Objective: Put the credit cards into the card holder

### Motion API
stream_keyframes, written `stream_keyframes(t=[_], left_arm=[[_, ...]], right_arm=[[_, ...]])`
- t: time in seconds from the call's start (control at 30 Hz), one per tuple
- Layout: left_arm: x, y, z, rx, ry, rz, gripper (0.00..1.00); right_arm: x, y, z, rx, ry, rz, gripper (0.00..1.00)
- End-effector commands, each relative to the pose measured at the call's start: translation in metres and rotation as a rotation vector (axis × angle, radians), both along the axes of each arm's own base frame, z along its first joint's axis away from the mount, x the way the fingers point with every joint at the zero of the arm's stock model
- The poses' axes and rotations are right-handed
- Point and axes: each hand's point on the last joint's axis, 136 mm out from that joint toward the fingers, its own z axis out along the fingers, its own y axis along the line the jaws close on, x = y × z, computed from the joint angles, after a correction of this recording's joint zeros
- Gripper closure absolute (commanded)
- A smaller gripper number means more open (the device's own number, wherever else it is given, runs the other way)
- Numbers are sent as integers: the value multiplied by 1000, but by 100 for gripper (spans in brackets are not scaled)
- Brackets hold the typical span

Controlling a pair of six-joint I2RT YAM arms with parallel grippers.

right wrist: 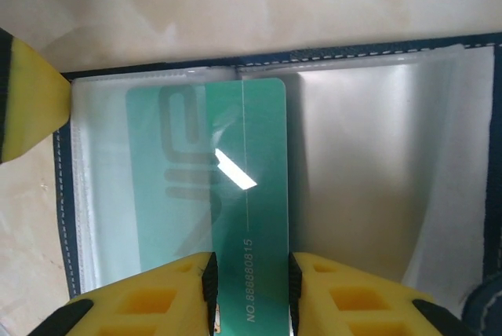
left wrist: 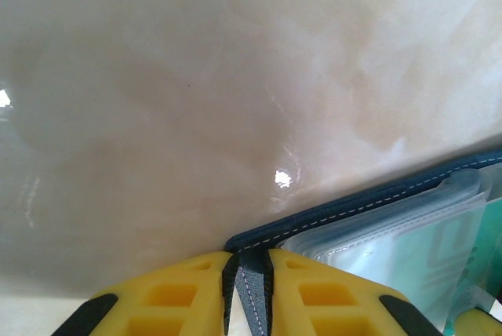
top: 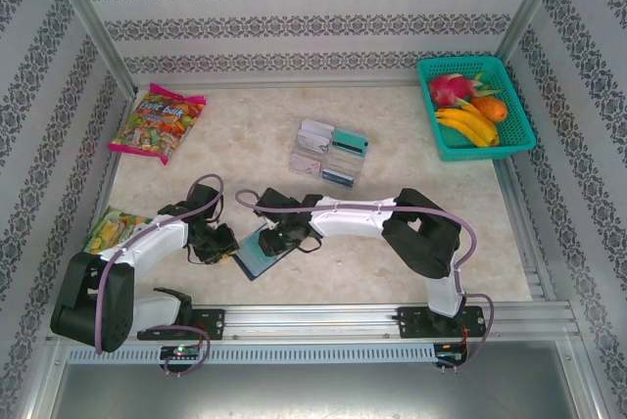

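The card holder [top: 257, 260], a navy bi-fold with clear sleeves, lies open on the table between my two grippers. My left gripper [left wrist: 249, 277] is shut on the navy stitched edge at the card holder's [left wrist: 369, 199] corner. My right gripper [right wrist: 251, 289] is part open around a teal credit card [right wrist: 235, 163] printed with a number. The card's left part lies under a clear sleeve of the card holder [right wrist: 353, 47], and its right part is uncovered. In the top view the left gripper [top: 227, 246] is at the holder's left corner and the right gripper [top: 277, 240] is over the holder. More credit cards [top: 348, 143] sit farther back.
A clear acrylic tray [top: 306, 161] holding several cards stands mid-table. A green basket [top: 509, 116] of fruit is at the back right, a candy bag [top: 157, 123] at the back left, a snack packet [top: 113, 228] by the left arm. Metal rails edge the table.
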Motion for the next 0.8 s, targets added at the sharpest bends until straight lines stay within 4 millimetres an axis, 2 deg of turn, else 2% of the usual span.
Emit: stream_keyframes(t=[0.0,0.23,0.43,0.53,0.77], left_arm=[[6,4,-5,29,-33,-14,78],[6,3,-6,23,-27,-15,78],[6,3,-7,23,-27,-16,78],[6,3,-8,26,-25,-17,78],[8,4,-6,29,-30,-20,78]], right_arm=[[-4,9,4,3,8,26,69],[-16,19,-6,-74,-1,103,69],[-22,19,-10,-93,1,133,69],[-20,19,0,-66,-10,125,69],[-7,23,50,39,-71,105,66]])
